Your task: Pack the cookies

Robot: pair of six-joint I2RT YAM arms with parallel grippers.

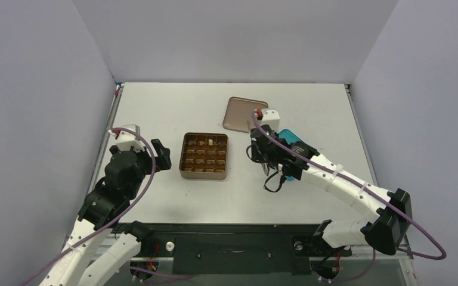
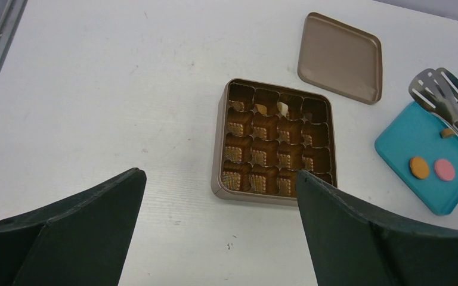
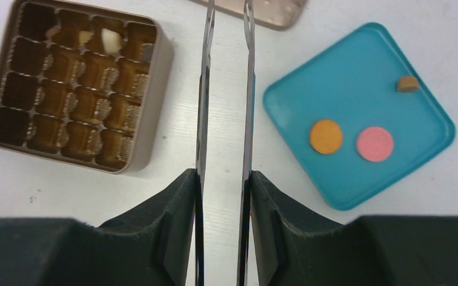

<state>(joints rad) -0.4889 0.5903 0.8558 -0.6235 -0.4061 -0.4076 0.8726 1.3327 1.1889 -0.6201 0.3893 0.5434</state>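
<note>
On the teal plate lie three cookies: an orange round, a pink round and a small brown bit. A cream-white cookie sits in a back-row cell of the brown gridded tin, with a tan piece in the cell beside it. My right gripper is shut on metal tongs. Their two blades stand slightly apart over the table between tin and plate. In the left wrist view the tongs' tips hover by the plate's far corner. My left gripper stands open and empty, left of the tin.
The tin's lid lies upside down behind the plate, towards the back of the table. Grey walls close in the table at the back and both sides. My right arm covers most of the plate in the top view.
</note>
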